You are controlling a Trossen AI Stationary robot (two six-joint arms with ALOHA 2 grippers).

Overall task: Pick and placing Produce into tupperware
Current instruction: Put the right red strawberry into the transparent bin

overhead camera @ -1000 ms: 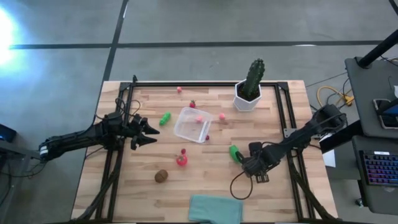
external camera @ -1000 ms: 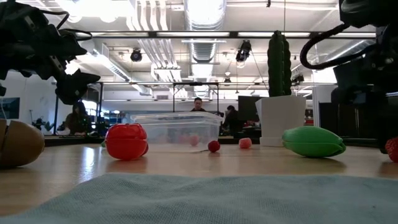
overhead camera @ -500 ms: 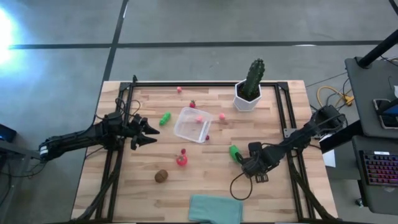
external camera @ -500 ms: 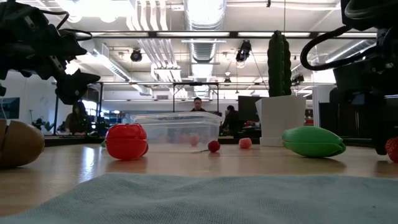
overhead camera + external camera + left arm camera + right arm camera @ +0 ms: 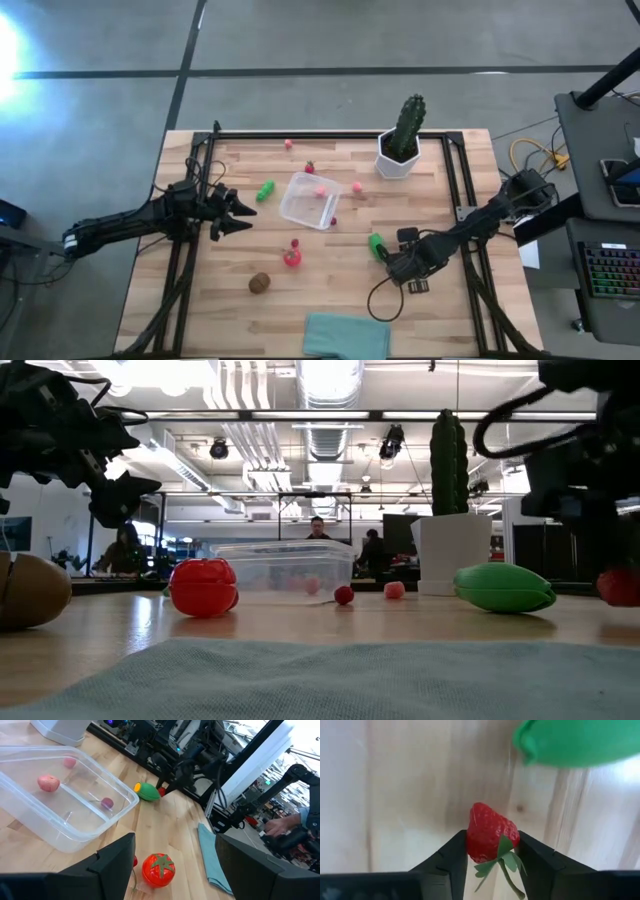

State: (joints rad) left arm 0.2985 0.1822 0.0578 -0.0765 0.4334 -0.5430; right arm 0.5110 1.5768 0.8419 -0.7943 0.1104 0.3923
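The clear tupperware sits on the table's middle with a pink piece inside. Around it lie one green piece on its left, another green piece toward the right, a red tomato, a brown kiwi and several tiny red and pink pieces. My right gripper is just beside the right green piece, shut on a red strawberry. My left gripper hovers open to the left of the tupperware. My right gripper pinches the strawberry by its two sides, close to the leafy stem end, between both fingers. The fingers come from above, pointing down. The low view shows the strawberry lifted a little clear of the table.
A tall green cactus in a white pot stands at the far right. A teal folded cloth lies at the near edge. Black frame rails run along both sides of the table. People show in the room beyond.
My right gripper has risen a little and shifted slightly, closing on the strawberry. The strawberry, which rested on the table a second ago, now hangs lifted clear.
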